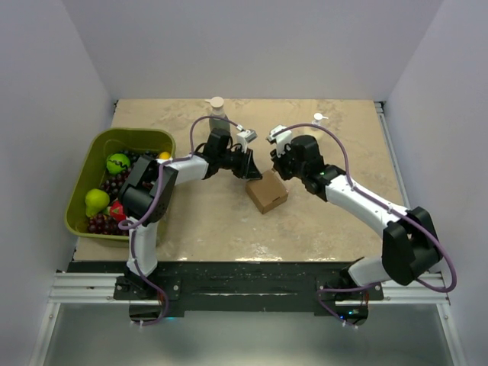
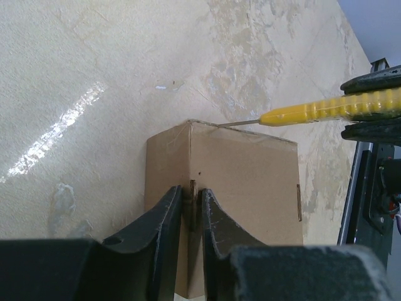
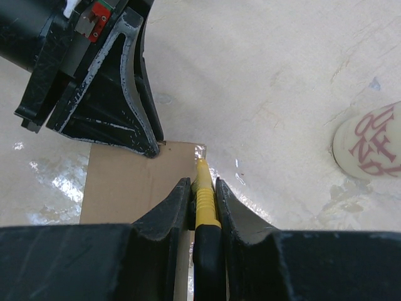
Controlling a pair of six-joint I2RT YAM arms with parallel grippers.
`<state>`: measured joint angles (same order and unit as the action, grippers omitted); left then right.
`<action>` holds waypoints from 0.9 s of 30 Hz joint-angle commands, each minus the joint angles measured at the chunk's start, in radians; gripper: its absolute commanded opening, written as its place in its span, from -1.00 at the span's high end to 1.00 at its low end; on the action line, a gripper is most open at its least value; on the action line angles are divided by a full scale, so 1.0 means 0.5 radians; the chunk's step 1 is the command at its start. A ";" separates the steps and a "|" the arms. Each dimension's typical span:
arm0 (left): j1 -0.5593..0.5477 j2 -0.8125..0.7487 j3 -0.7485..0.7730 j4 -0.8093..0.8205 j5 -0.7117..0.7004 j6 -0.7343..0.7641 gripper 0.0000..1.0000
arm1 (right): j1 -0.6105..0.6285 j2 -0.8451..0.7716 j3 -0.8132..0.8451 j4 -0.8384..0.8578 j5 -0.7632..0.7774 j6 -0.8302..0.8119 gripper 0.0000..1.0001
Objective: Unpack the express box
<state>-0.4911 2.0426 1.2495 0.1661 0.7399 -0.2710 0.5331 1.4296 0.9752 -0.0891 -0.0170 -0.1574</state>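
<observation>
Left gripper (image 2: 191, 191) and right gripper (image 3: 202, 183) are pictured at the small brown cardboard express box (image 1: 267, 192).
Black fingers of the left gripper are pressed almost together at one edge of the box; whether cardboard is pinched cannot be told. A yellow-handled tool with a thin metal shaft (image 2: 326, 110) is clamped in the right gripper, its tip laid against the box's top edge. A green plastic bin (image 1: 84, 191) of fruit is seen well to the box's left.

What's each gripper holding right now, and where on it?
The right gripper clamps the yellow-handled tool by its handle. The left gripper pinches the express box at a thin cardboard edge on its top.
</observation>
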 commanded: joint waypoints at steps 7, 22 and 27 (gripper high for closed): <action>-0.009 0.112 -0.017 -0.118 -0.203 0.024 1.00 | 0.020 -0.122 -0.051 -0.196 -0.006 0.045 1.00; -0.009 0.130 -0.011 -0.099 -0.252 -0.004 1.00 | 0.038 -0.304 -0.156 -0.509 -0.076 0.078 1.00; -0.009 0.124 -0.020 -0.108 -0.338 -0.035 1.00 | 0.035 -0.334 -0.153 -0.595 -0.107 0.078 1.00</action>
<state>-0.4946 2.0476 1.2514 0.1791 0.7261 -0.3012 0.5430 1.2903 0.9154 -0.2646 -0.0196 -0.1493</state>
